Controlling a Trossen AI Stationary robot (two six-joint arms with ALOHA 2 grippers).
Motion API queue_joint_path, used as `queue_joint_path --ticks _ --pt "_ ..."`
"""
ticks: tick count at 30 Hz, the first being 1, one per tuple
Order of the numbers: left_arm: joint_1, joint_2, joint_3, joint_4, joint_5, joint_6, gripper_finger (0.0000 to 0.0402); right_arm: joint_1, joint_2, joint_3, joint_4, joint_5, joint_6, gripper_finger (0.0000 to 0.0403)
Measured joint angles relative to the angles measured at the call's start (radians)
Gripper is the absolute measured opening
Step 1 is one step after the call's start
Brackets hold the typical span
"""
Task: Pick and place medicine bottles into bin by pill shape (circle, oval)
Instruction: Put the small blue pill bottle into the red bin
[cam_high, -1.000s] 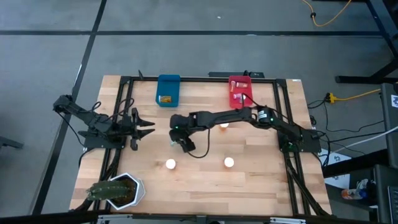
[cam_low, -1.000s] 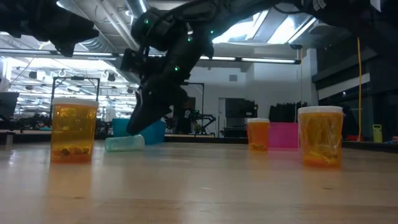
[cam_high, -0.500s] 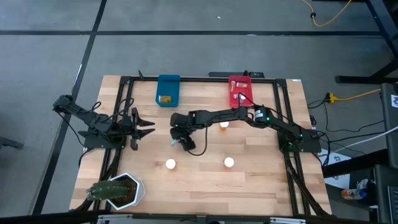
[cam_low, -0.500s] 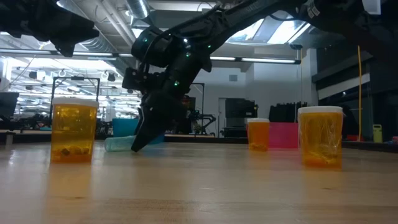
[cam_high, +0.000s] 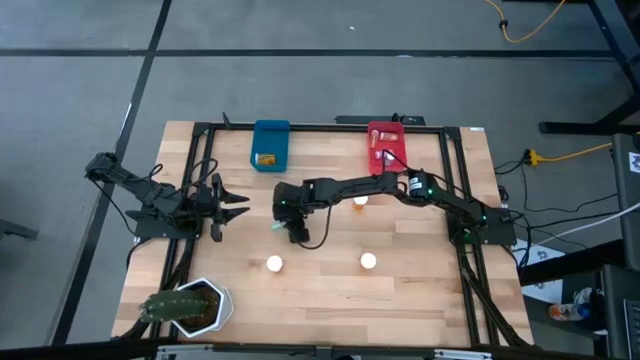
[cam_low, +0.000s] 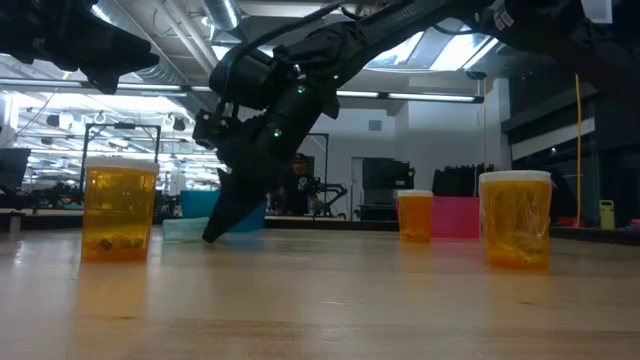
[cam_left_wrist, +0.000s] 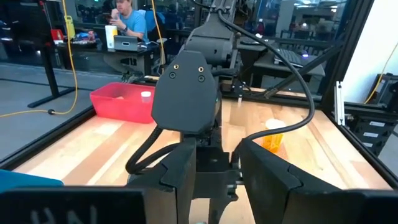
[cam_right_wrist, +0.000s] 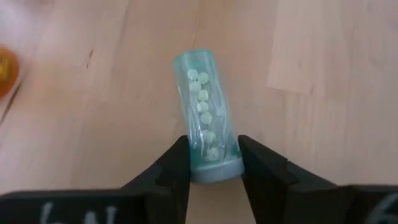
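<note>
A small pale teal bottle (cam_right_wrist: 208, 112) with little round pills lies on its side on the wooden table (cam_high: 330, 290), left of centre (cam_high: 275, 226). My right gripper (cam_right_wrist: 212, 144) reaches across from the right and is shut on it (cam_high: 289, 227). In the low view the gripper (cam_low: 215, 230) hides part of the bottle (cam_low: 183, 228). Three amber bottles with white caps stand upright (cam_high: 274, 264) (cam_high: 368, 261) (cam_high: 360, 203). My left gripper (cam_high: 243, 205) waits at the table's left side, partly open and touching nothing. My right gripper pinches the teal bottle between its two fingers (cam_right_wrist: 174, 168) at the end nearest the wrist (cam_right_wrist: 214, 163), one finger on each round side. The fingers slant down from the table's right. The rest of the bottle sticks out beyond the fingertips and lies on the table.
A blue bin (cam_high: 270, 145) and a red bin (cam_high: 385, 145) stand at the far edge, each with something inside. A green plant in a white pot (cam_high: 185, 308) sits at the near left corner. Black rails (cam_high: 200, 170) run along the table's sides.
My right gripper has come down onto the lying teal bottle and shut on it. The bottle stays on the table.
</note>
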Motion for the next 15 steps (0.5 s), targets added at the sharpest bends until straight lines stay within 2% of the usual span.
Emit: queue_joint_path --ticks 5,10,15 --pt "0.0 0.0 0.0 -0.002 0.0 -0.006 0.0117 -0.005 -0.003 0.001 -0.023 0.017 0.048 0.0114" --pt "0.0 0.0 0.0 -0.018 0.0 -0.009 0.0117 -0.025 -0.046 -0.002 -0.147 0.041 0.07 0.0123" --pt "0.0 0.0 0.0 -0.032 0.001 -0.03 0.0118 -0.053 -0.121 -0.002 -0.302 0.067 0.071 0.0114"
